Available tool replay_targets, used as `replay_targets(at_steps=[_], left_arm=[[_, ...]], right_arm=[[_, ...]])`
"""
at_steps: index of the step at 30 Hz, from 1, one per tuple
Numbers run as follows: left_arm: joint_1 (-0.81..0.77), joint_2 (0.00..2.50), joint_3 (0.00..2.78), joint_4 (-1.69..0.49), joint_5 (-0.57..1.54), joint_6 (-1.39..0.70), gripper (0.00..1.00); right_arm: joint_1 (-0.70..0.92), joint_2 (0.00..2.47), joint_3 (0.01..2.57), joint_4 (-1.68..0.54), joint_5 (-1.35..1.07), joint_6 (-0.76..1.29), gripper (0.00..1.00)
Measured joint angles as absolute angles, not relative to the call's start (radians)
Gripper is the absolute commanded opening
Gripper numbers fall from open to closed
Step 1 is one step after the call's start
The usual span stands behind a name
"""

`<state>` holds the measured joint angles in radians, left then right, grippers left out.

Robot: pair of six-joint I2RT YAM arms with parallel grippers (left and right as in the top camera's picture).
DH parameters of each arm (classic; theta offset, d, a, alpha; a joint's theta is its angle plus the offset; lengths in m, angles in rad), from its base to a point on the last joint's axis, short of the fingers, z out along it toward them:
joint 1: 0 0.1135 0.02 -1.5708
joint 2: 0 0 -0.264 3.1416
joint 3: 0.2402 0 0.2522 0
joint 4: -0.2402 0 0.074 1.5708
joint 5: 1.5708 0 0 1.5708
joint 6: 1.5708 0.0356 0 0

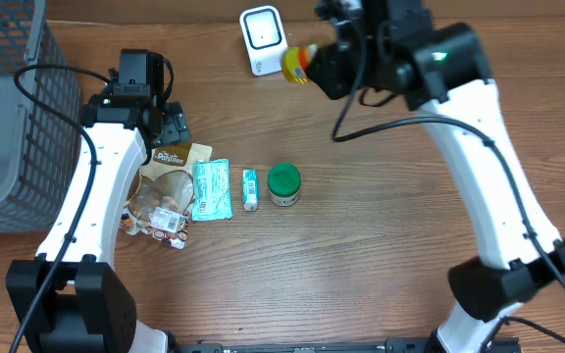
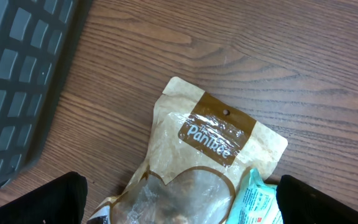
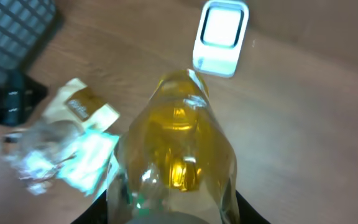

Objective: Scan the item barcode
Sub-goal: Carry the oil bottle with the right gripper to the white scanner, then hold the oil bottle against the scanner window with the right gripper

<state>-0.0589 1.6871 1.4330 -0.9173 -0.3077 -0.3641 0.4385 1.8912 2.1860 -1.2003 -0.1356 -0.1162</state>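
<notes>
Right gripper (image 1: 320, 63) clenched around a bottle (image 3: 176, 149), the black fingers pressed to either flank near its wide end; the bottle is clear, glossy plastic, rounded in section, filled with golden-yellow liquid that throws bright highlights. Its narrower end points toward the scanner (image 1: 262, 39). In the overhead view the bottle sits just beside the scanner's right edge, at the far side of the table (image 1: 381, 255). In the right wrist view no strip of wood shows between the two. No barcode can be made out on the bottle's visible face.

Scanner: white, smooth, a rounded rectangle with a paler window framed in a dark line.

Left gripper (image 1: 170, 126) released, jaws spread wide; its dark fingertips (image 2: 48, 202) show only at the bottom corners of the left wrist view, with nothing between them. It hangs over the top of a pouch (image 2: 204, 149). The pouch is tan, matte and paper-like, with a brown band bearing white script and a crinkled clear window lower down.

Just beside the pouch's right side lies a flat teal packet (image 1: 211, 189); right of that, apart, a small slim teal stick (image 1: 250, 188). Next comes a low round jar (image 1: 283, 182) with a green lid.

Table: brown wood grain, faint sheen. A grey grid-walled basket (image 1: 8, 118) stands at the left edge.
</notes>
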Motion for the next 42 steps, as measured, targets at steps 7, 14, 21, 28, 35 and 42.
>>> replay_targets(at_steps=[7,14,21,28,35,42], left_arm=[[-0.059,1.687,1.433,-0.917,-0.308,-0.364,0.99],[-0.059,1.687,1.433,-0.917,-0.308,-0.364,1.00],[-0.059,1.687,1.433,-0.917,-0.308,-0.364,1.00],[-0.059,1.687,1.433,-0.917,-0.308,-0.364,0.99],[-0.059,1.687,1.433,-0.917,-0.308,-0.364,1.00],[-0.059,1.687,1.433,-0.917,-0.308,-0.364,1.00]], right_arm=[[0.482,1.998,2.186,-1.058,-0.028,-0.385,0.04],[0.479,2.129,2.186,-0.907,0.004,-0.580,0.04],[0.479,2.238,2.186,-0.688,0.012,-0.645,0.04],[0.479,2.306,2.186,-0.505,0.044,-0.675,0.04],[0.479,2.351,2.186,-0.384,0.054,-0.735,0.04],[0.480,2.383,2.186,-0.333,0.086,-0.869,0.04]])
